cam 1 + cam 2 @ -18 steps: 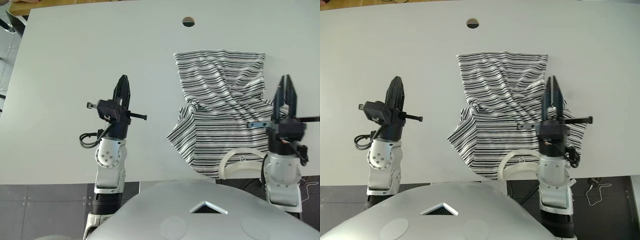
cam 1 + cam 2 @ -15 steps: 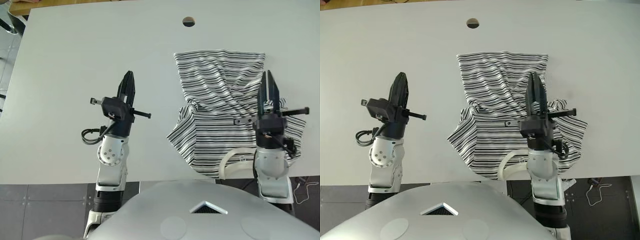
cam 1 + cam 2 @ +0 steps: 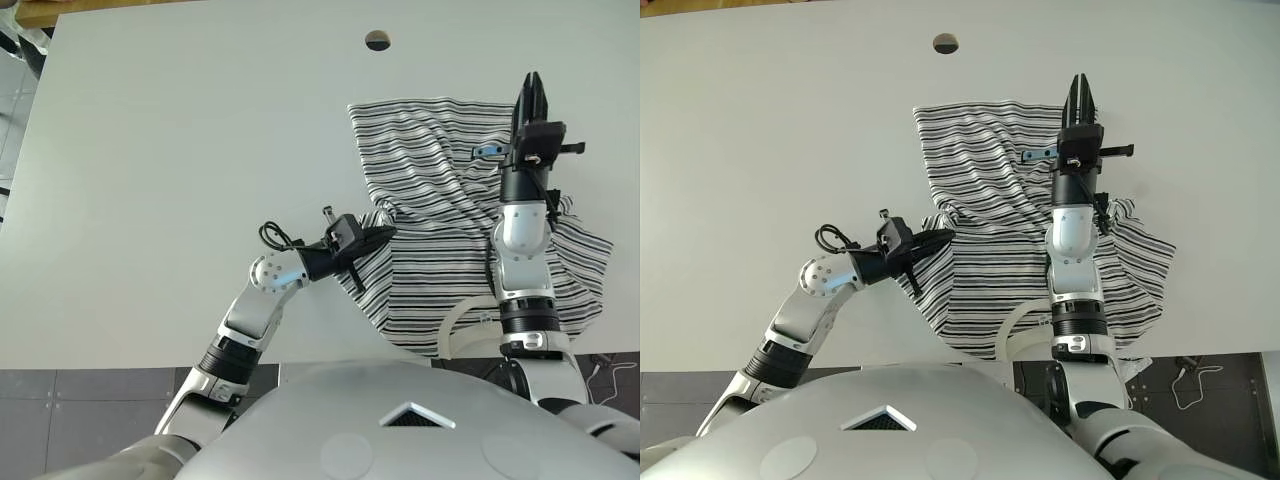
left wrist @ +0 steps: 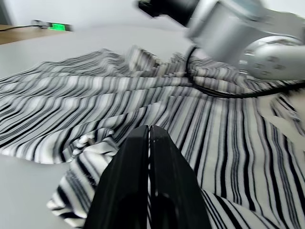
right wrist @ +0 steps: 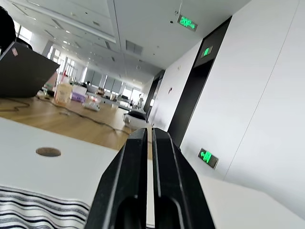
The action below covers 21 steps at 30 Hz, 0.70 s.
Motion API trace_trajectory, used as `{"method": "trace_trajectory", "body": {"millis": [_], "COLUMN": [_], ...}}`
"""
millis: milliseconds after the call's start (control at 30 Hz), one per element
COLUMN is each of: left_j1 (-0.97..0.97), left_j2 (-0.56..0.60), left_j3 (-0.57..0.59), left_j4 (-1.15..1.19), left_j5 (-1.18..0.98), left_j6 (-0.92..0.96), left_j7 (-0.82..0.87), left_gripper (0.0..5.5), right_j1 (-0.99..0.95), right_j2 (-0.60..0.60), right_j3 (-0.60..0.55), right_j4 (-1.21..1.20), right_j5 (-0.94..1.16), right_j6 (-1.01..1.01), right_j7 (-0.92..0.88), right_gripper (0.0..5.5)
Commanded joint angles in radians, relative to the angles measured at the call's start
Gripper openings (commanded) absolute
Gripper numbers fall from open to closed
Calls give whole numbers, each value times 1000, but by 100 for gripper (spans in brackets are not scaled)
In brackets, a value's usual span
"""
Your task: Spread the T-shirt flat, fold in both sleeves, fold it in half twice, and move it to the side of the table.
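Head views: give the whole outline of the T-shirt (image 3: pixel 440 190). Black-and-white stripes, crumpled on the white table (image 3: pixel 150 150), far hem nearly straight, near part bunched and skewed.

Left wrist view: adds close detail. Ridged folds of striped cloth directly under and ahead of the fingers (image 4: pixel 136 162), a loose doubled-over edge beside them, bare tabletop to one side. Grey links of the right arm (image 4: pixel 238 43) across the cloth farther off.

Right wrist view: looks level across the tabletop. Narrow strip of the striped hem low beside the fingers (image 5: pixel 133 167), with the round hole (image 5: pixel 48 151) in the table past it.

Status, left gripper (image 3: pixel 388 232): closed, fingers pressed together along their length, no gap. Tip at the T-shirt's left edge, against a bunched fold. Cannot tell whether any cloth is nipped between the tips. Bulk of the garment ahead of the tip and off towards the right gripper (image 3: pixel 530 82).

Status, right gripper: closed as well, fingers together, nothing between them. Points away from the robot, over the T-shirt's far right corner. Cloth below and behind the tip, spreading back along the arm and off towards the left gripper. Contact between tip and cloth: cannot tell.
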Motion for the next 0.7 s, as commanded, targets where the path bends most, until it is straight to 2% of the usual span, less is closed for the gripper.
{"method": "trace_trajectory", "body": {"millis": [33, 100, 200, 300, 400, 467, 567, 633, 700], "left_j1": [-60, -70, -31, 90, 184, 180, 48, -49, -162], "left_j2": [102, 158, 342, 537, 636, 612, 462, 367, 274], "left_j3": [-80, -92, -48, 56, 160, 234, 370, 417, 404], "left_j4": [-35, -60, -92, -95, -119, -175, -253, -241, -191], "left_j5": [169, 217, 227, 156, 40, -104, -407, -505, -507], "left_j6": [155, 241, 305, 258, 219, 252, 398, 481, 538], "left_j7": [-9, -22, -110, -211, -294, -322, -265, -170, -66], "left_gripper": [10, 10, 10, 10, 10, 10, 10, 10, 10], "right_j1": [3, 28, 101, 189, 299, 359, 424, 455, 475], "right_j2": [29, 52, 99, 140, 174, 182, 184, 177, 166], "right_j3": [27, 37, 73, 105, 130, 146, 178, 198, 212], "right_j4": [-9, -52, -157, -269, -385, -436, -478, -498, -507], "right_j5": [-51, -82, -154, -214, -244, -267, -318, -354, -393], "right_j6": [-11, 1, 27, 58, 80, 85, 93, 95, 101], "right_j7": [-47, -79, -131, -163, -179, -187, -196, -204, -211], "right_gripper": [15, 15, 15, 15, 15, 15, 15, 15, 15]}}
